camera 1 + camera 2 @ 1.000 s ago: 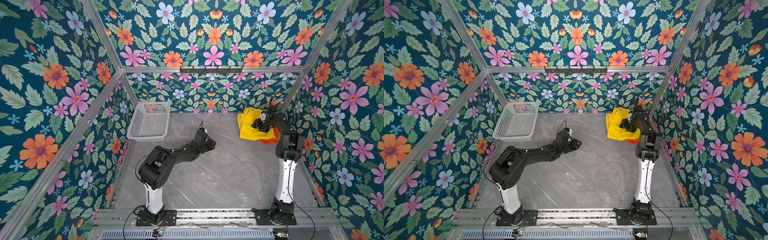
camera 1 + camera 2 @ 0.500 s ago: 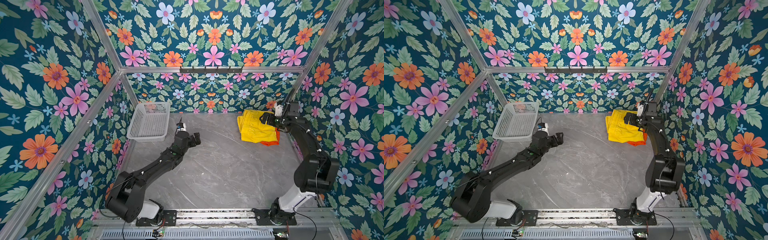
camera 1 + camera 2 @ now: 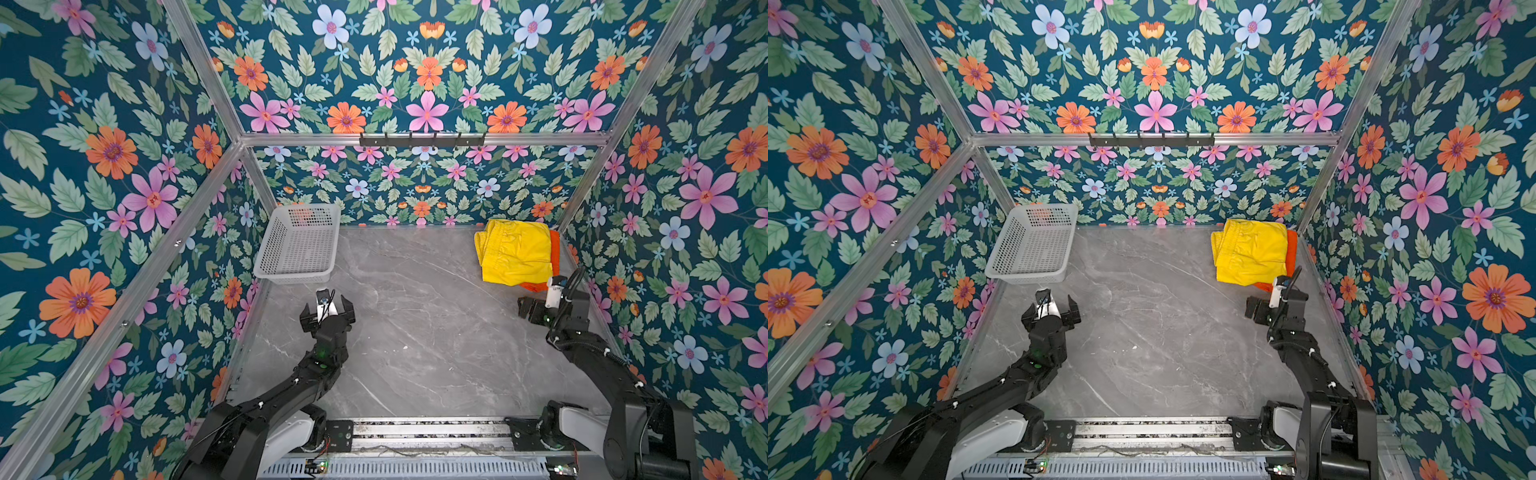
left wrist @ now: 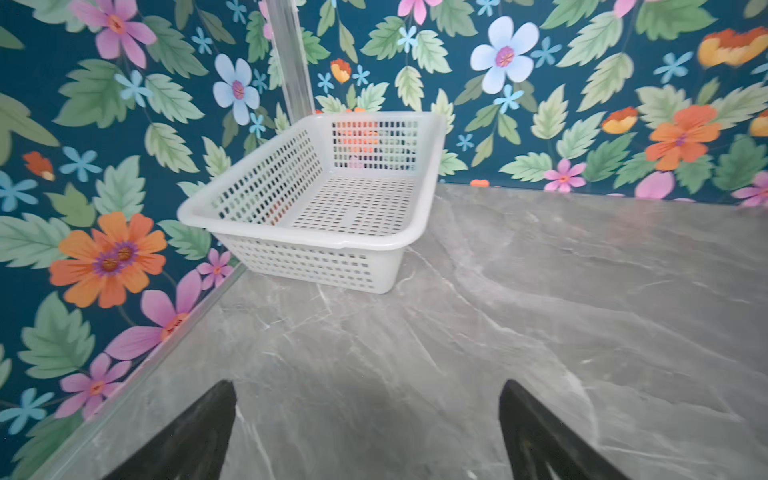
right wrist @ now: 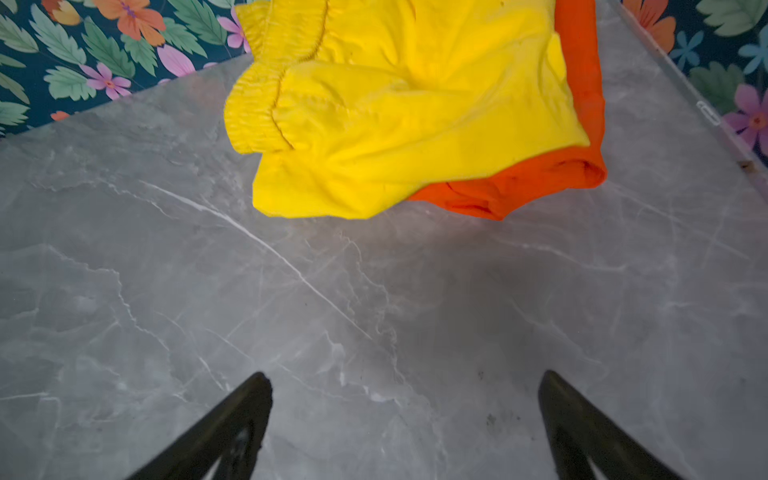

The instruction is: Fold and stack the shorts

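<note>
The yellow shorts (image 3: 515, 253) lie folded on top of the orange shorts (image 3: 554, 248) in the back right corner of the grey marble table, as both top views show; orange fabric pokes out along the right and near edges. In the right wrist view the yellow pair (image 5: 415, 104) covers most of the orange pair (image 5: 582, 83). My right gripper (image 3: 535, 306) hovers open just in front of the stack, touching nothing. My left gripper (image 3: 327, 309) is open at the left, a little in front of the basket. Both hold nothing (image 4: 367, 386) (image 5: 405, 376).
A white perforated basket (image 3: 266, 253) stands at the back left against the wall and shows in the left wrist view (image 4: 307, 239). A black hook rail (image 3: 422, 139) hangs on the back wall. Floral walls close in three sides of the table.
The right gripper has let go of the shorts stack and drawn back toward the front. The left gripper has pulled back from the table's middle toward the left. Both have opened wide.
</note>
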You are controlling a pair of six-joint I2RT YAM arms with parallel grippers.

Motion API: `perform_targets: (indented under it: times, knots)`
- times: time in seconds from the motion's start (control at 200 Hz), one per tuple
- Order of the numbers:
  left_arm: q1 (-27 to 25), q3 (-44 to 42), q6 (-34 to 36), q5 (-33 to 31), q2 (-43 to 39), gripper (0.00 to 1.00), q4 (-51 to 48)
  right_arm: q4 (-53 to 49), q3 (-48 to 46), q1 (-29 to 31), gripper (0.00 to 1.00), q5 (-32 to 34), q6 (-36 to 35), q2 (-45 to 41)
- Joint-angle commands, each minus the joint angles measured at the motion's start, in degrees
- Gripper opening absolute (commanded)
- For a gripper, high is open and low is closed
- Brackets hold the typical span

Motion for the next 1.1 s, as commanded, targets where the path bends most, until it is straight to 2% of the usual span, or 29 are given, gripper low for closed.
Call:
perform_targets:
  times: [0.0,0.055,0.09,0.165,0.21,0.25,0.31,0.335,0.37,0.4,0.44,0.47,0.495,0.535,0.595,0.675,0.74,1.095]
  knots:
    - [3.96,-2.2,2.82,1.5,5.58,1.0,14.25,19.01,-3.71,0.02,0.99,-0.56,-0.91,1.75]
    - [6.06,-2.9,1.29,4.82,8.93,1.0,16.81,24.69,-5.74,0.07,0.99,-0.56,-1.4,3.65]
    - [7.08,-3.46,1.79,6.25,11.71,1.0,22.15,28.96,-6.6,0.05,0.99,-0.76,-1.34,5.18]
    - [8.6,-3.97,4.03,10.97,16.08,1.0,30.32,30.73,-5.9,0.08,0.99,-2.17,-0.79,7.46]
    - [9.04,-1.65,5.7,9.73,17.78,1.0,27.81,35.39,-7.01,0.37,0.99,-3.48,-1.31,10.41]
    - [9.61,-0.82,7.6,11.93,18.36,1.0,27.13,39.35,-7.82,1.21,0.99,-2.1,-1.82,13.37]
    - [11.71,-3.01,9.5,14.89,22.25,1.0,37.0,48.93,-8.96,2.21,0.99,-2.08,-2.4,18.8]
    - [13.74,-4.08,8.13,17.08,25.11,1.0,41.65,47.49,-8.59,2.47,0.99,-2.22,-2.97,18.28]
    - [17.33,-4.95,5.27,21.31,30.08,1.0,47.23,39.82,-7.46,2.88,0.99,-0.99,-3.6,15.58]
    - [19.14,-5.05,4.99,24.52,33.77,1.0,52.38,39.81,-7.23,3.23,0.99,0.36,-3.5,16.02]
    - [19.43,-3.17,4.17,24.88,31.27,1.0,44.21,42.39,-6.62,3.24,0.99,0.38,-3.09,18.06]
    - [19.57,-1.45,3.63,25.43,29.04,1.0,37.43,38.56,-5.34,3.3,0.99,0.1,-3.33,17.38]
    - [19.99,-0.04,3.4,25.68,29.13,1.0,35.26,35.76,-5.08,3.48,0.99,0.52,-3.49,16.27]
    - [20.98,2.29,3.3,26.63,30.91,1.0,34.58,39.17,-5.56,3.54,0.99,0.38,-3.41,17.4]
    - [23.03,5.88,1.45,29.97,29.37,1.0,24.17,37.15,-5.3,3.46,0.99,0.54,-3.35,16.92]
    - [23.85,4.56,1.54,31.68,30.64,1.0,29.6,39.04,-5.51,3.59,0.99,0.54,-3.38,17.48]
    - [23.85,4.88,1.13,31.77,29.67,1.0,26.81,36.52,-5.15,3.61,0.99,0.72,-3.51,16.59]
    - [23.68,4.7,1.46,31.37,29.96,1.0,27.67,37.34,-5.23,3.59,0.99,0.59,-3.5,16.84]
